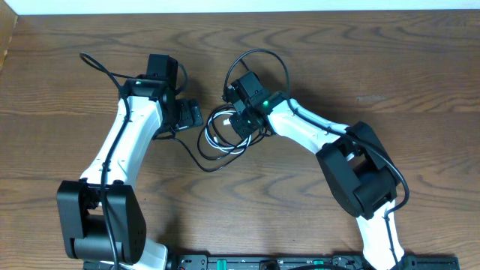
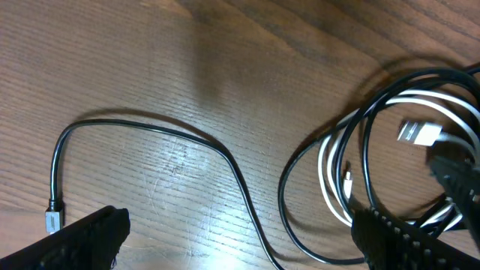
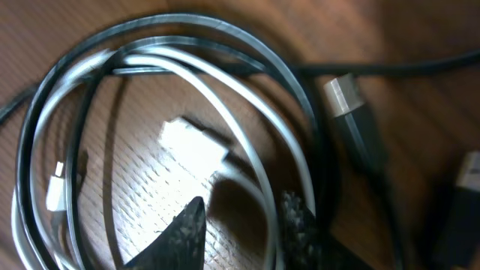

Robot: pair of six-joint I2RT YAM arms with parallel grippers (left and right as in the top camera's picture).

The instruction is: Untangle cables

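Surface: brown wooden table (image 1: 390,67) with a strong grain.
Left tool: the left gripper (image 1: 187,116) hovers just left of the cable tangle. Its black fingers (image 2: 82,240) are spread wide apart and hold nothing.
Right tool: the right gripper (image 3: 240,214) sits low over the tangle, its jaws close together. One strand of the white cord runs between them, but I cannot tell whether they pinch it.
White cable: a thin white looped cord (image 2: 409,96) lies coiled at the middle of the table, between the two grippers and mostly under the right one. Its flat white plug (image 3: 195,142) rests inside the coil.
Coiled black cable: a thin glossy black cord (image 3: 202,19) circles around the white loops and overlaps them.
Loose black cable: a second thin black cord (image 2: 150,127) leaves the tangle on its left side. It arcs away over bare wood and ends in a small metal-tipped plug (image 2: 51,219) beside the left gripper's left finger.
Other plug: a dark plug with a silver tip (image 3: 352,112) lies just right of the coil, touching its outer black loop.
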